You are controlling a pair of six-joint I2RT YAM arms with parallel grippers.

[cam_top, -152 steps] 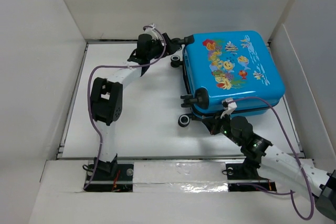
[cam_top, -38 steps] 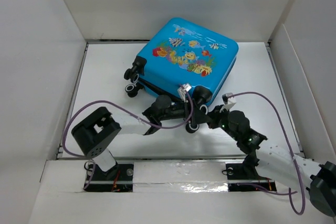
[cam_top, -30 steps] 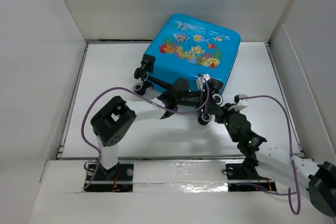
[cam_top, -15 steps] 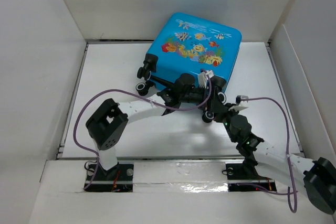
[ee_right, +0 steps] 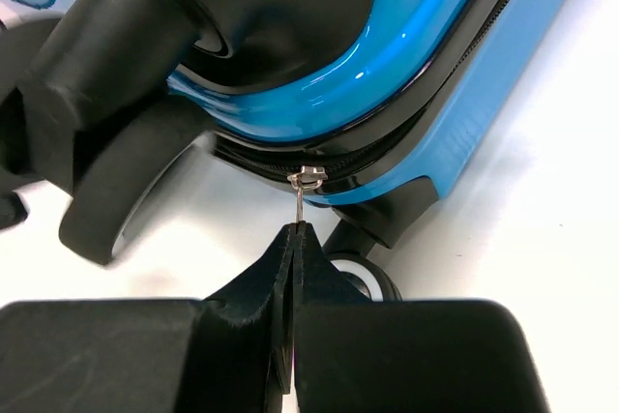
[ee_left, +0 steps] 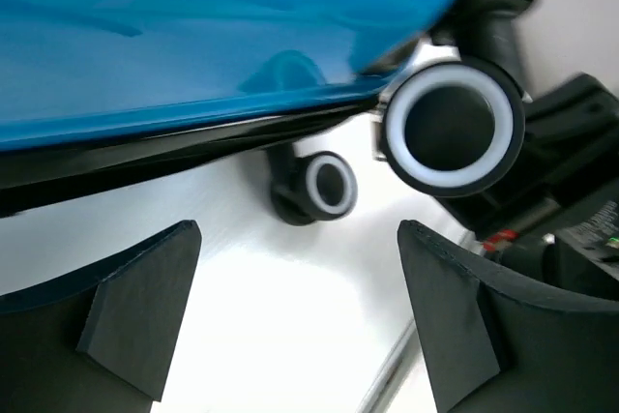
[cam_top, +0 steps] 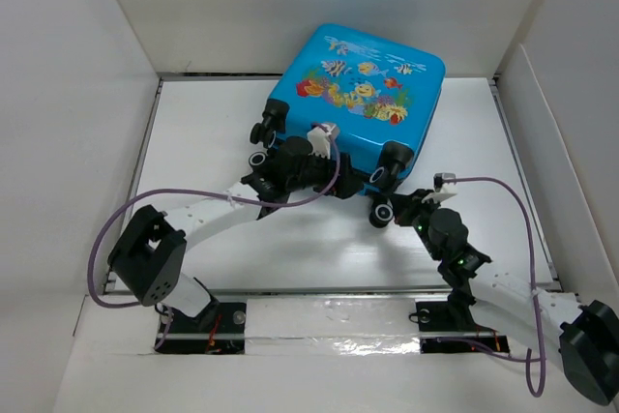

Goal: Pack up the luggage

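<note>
The luggage (cam_top: 363, 89) is a bright-blue suitcase with a fish and coral print, lying closed at the back middle of the table, wheels toward me. My right gripper (ee_right: 295, 229) is shut on the metal zipper pull (ee_right: 306, 186) at the suitcase's near corner (ee_right: 406, 65), between two wheels; in the top view it (cam_top: 404, 205) sits by the near wheel (cam_top: 383, 213). My left gripper (cam_top: 319, 157) is open and empty, against the suitcase's near edge. In its own view (ee_left: 300, 307) the blue shell (ee_left: 193, 26) and two wheels (ee_left: 450, 128) lie ahead of the open fingers.
White walls enclose the table on the left, back and right. The suitcase's black wheels (cam_top: 259, 156) stick out at its near-left side. Purple cables loop from both arms over the table (cam_top: 193, 142).
The suitcase was turned and shifted left from the right side, then settled at the back. In the last half second my left gripper moved left along its near edge; the right gripper stayed at the corner.
</note>
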